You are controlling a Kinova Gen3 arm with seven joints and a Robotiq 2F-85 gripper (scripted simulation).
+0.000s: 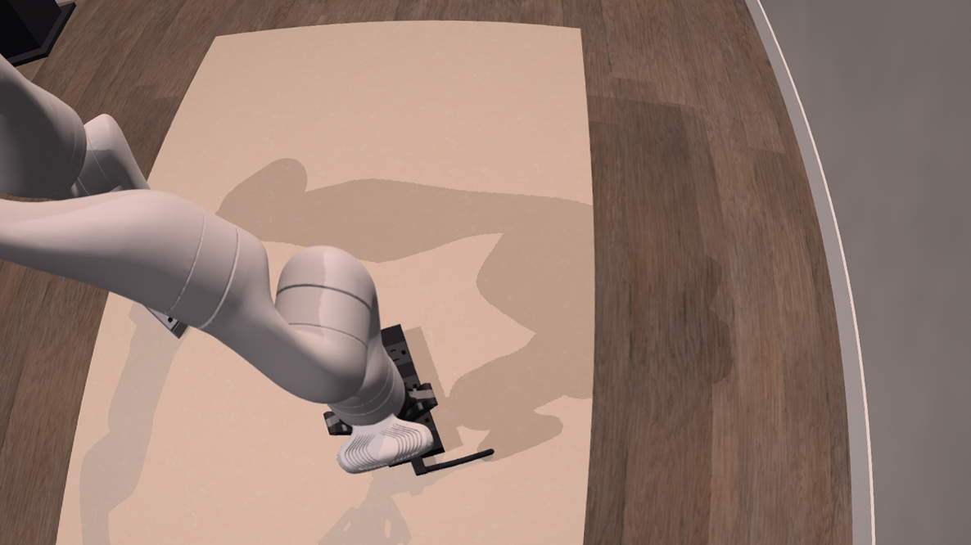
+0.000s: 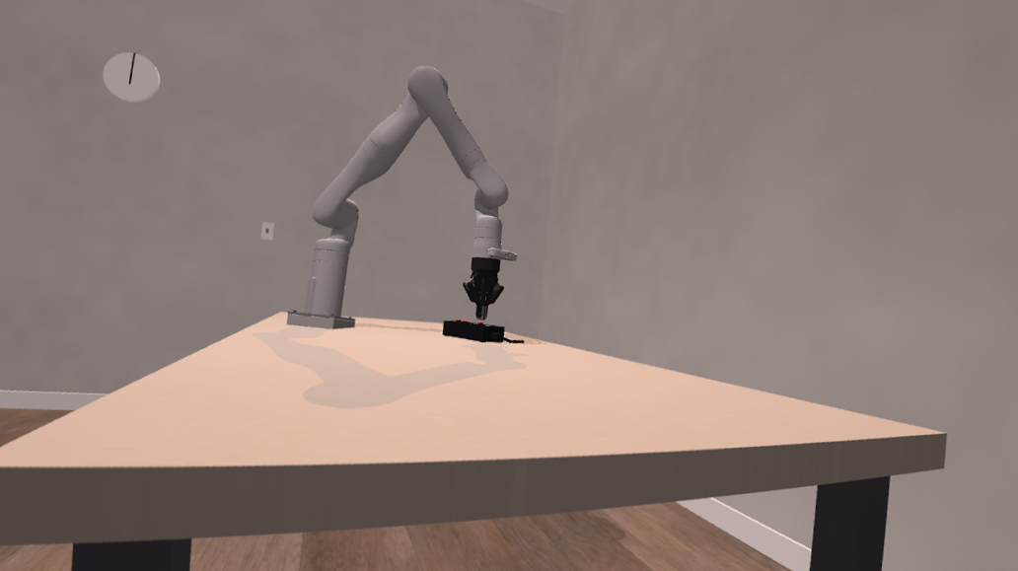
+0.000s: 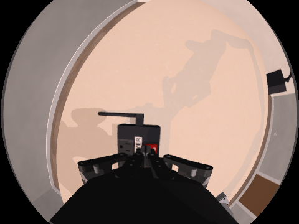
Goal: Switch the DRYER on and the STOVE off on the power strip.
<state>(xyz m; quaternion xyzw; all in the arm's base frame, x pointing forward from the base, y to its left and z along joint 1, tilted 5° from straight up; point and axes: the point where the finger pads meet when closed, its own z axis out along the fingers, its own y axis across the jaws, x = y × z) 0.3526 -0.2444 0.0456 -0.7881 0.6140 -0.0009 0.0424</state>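
Table (image 1: 444, 108) (image 2: 476, 421) (image 3: 140, 71): pale top, dark legs in ext. view. Robot arm (image 1: 137, 248) (image 2: 452, 119) comes in from approx. 9 to 10 o'clock in top view, bent over the table; in ext. view its elbow is up at 12 and the wrist drops at approx. 4 o'clock from it.

Gripper (image 1: 422, 400) (image 2: 481, 315) (image 3: 145, 150) points down over the pwr strip, fingers together, nothing btwn them. Tips are right at the strip's top, by the red switch in wrist view; can't tell if touching.

Pwr strip (image 1: 399, 340) (image 2: 464, 331) (image 3: 137, 130) lies flat on table, right way up, at approx. 5 o'clock of table ctr in top view, long axis running 11 to 5, middle partly hidden by arm & gripper. Cord (image 1: 458, 460) (image 2: 514, 340) (image 3: 116, 114) exits the 5 o'clock end, then bends twd 2 to 3; in wrist view it leaves the 12 o'clock end & runs to 9.

Socket (image 3: 126, 146) sits at 9 o'clock of the white label (image 3: 137, 144), which shows "YER", rest cut off by gripper. Red switch (image 3: 152, 148) is at 3 to 4 o'clock of label, partly hidden, w/ a bit of white marking; on/off pos. can't tell. Other switches: just tiny red bits on top in ext. view, pos. unreadable.
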